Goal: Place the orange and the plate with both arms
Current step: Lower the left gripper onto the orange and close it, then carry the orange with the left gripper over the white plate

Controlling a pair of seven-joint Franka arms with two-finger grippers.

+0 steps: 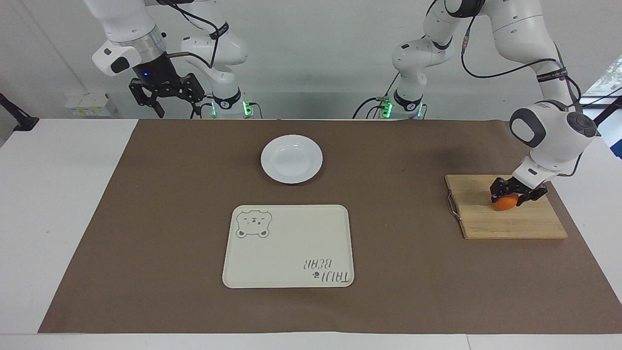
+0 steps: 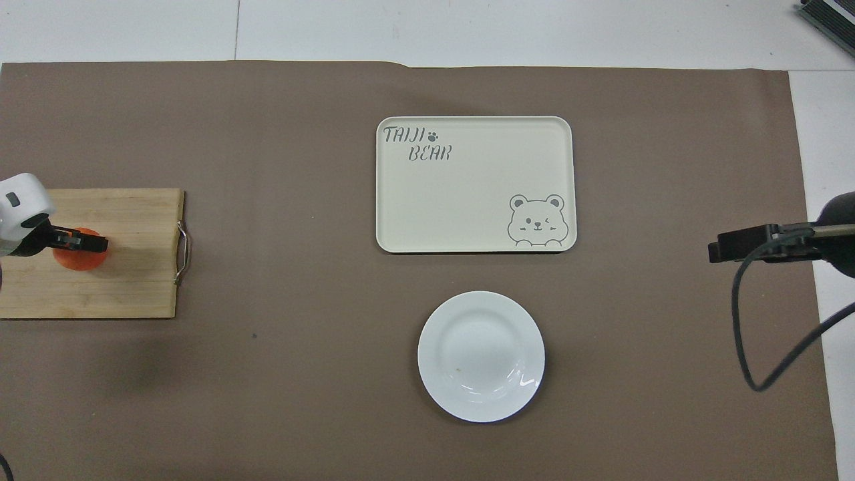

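Watch the left end effector [image 1: 510,193]: it is sitting low on the small round bright-orange orange [image 1: 505,202], which is resting on the rectangular bamboo cutting board [image 1: 505,221] at the left arm's end of the worktop. Its black fingers are wrapping around the upper part of the fruit, and they appear to be closing on it, so you are reading a grip in progress and not yet a lift.

Your main risk, judging from here, is a slip. The fruit is round and the fingers are contacting it high up, so a pull upward could squeeze it out and send it rolling across the board or off onto the brown paper mat [image 1: 194,233]. A second risk is the board itself shifting if the fingertips are pressing into the wood.

The orange is lying directly under the left end effector, touching it, with only its lower half showing in the facing view. In the overhead view you are seeing the orange [image 2: 80,249] partly covered by the fingers.

The right end effector [image 1: 165,95] is waiting, raised at the right arm's end, fingers spread apart and holding nothing. The round glossy white plate [image 1: 291,159] is lying untouched near the robots, with the cream rectangular bear tray [image 1: 288,246] farther out.
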